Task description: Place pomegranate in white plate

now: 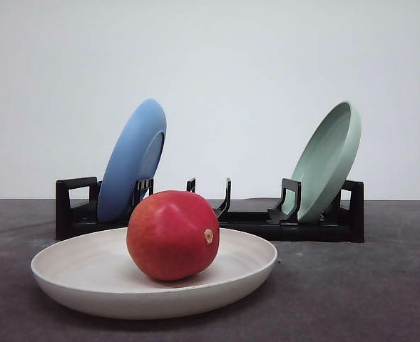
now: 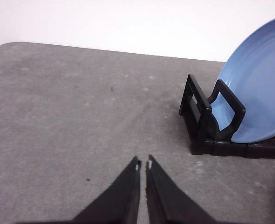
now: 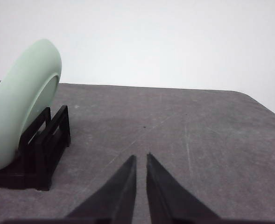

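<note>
A glossy red pomegranate [image 1: 172, 234] with a small tan stem spot rests inside the white plate [image 1: 74, 274], which lies flat on the grey table near the front. In the left wrist view my left gripper [image 2: 143, 164] hovers over bare table with its black fingers nearly touching and nothing between them. In the right wrist view my right gripper [image 3: 141, 159] is likewise shut and holds nothing, over bare table beside the rack's end.
Behind the white plate a black dish rack [image 1: 267, 224] holds a blue plate [image 1: 132, 160] on edge at its left and a pale green plate [image 1: 327, 160] on edge at its right. The rack's ends [image 2: 202, 116] [image 3: 46, 149] lie close to each gripper.
</note>
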Robot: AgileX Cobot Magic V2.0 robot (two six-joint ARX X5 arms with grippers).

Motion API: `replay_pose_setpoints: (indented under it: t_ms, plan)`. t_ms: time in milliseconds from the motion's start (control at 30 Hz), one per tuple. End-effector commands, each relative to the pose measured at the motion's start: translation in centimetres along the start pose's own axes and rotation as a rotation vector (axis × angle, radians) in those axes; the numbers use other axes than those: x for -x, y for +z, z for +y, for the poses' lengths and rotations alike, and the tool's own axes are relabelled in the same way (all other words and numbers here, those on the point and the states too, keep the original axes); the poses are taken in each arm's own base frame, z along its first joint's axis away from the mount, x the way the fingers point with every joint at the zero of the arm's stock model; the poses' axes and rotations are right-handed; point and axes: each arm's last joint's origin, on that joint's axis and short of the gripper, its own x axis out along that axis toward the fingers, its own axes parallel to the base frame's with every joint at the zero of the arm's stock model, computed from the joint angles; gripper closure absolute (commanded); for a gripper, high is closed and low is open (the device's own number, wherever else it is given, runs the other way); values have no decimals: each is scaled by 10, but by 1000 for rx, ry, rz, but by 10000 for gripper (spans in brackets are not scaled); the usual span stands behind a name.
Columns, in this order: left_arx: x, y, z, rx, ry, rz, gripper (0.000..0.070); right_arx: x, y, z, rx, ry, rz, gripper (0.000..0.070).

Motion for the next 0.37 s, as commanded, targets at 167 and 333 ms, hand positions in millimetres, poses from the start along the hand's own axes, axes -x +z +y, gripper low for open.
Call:
replay_pose_setpoints:
  t_ms: [167, 333]
  plan:
    - [-1, -2, 0, 0, -1, -3, 700, 0, 0, 0, -12, -2, -12, 664]
    - [-1, -2, 0, 0, -1, -3, 700, 0, 0, 0, -12, -2, -12, 664]
